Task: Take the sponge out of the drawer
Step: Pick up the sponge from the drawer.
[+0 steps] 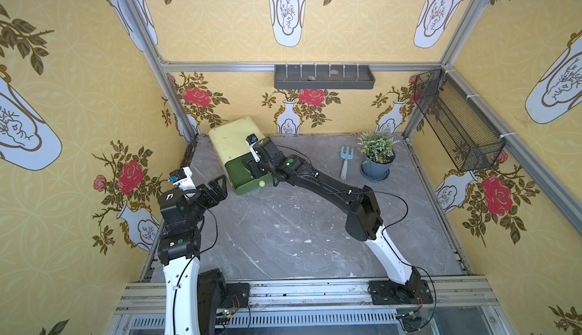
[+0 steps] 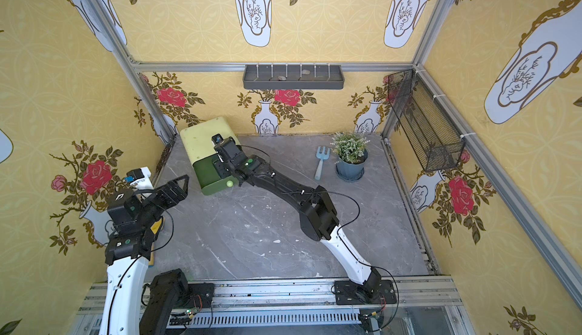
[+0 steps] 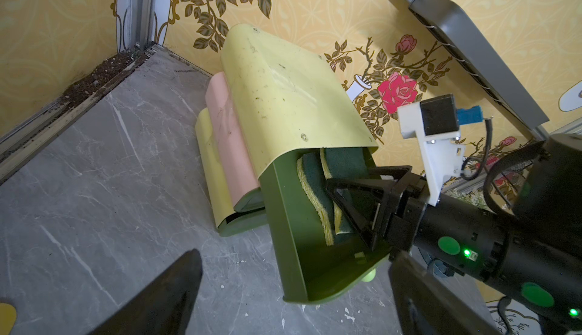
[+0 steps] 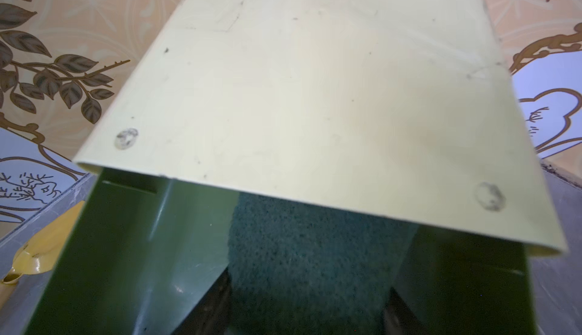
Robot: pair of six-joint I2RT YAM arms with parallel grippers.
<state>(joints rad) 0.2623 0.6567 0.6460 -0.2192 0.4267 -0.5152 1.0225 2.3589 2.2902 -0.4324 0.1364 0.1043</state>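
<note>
A pale yellow cabinet [image 1: 230,138] stands at the back left of the table, with its green drawer [image 1: 242,172] [image 2: 208,172] [image 3: 283,223] pulled out. In the drawer a green-topped, yellow-edged sponge [image 3: 343,163] [image 4: 315,254] stands on edge, with a second one beside it. My right gripper [image 1: 253,168] [image 2: 220,166] [image 3: 346,179] [image 4: 308,311] reaches into the drawer. Its fingers are closing on both sides of the sponge but do not yet grip it. To the left of the drawer my left gripper [image 1: 217,188] [image 2: 176,188] [image 3: 293,302] hangs wide open and holds nothing.
A blue garden fork [image 1: 346,160] and a potted plant [image 1: 376,154] stand at the back right. A wire basket [image 1: 456,122] hangs on the right wall and a grey shelf [image 1: 324,76] on the back wall. A yellow trowel [image 4: 41,248] lies by the left wall.
</note>
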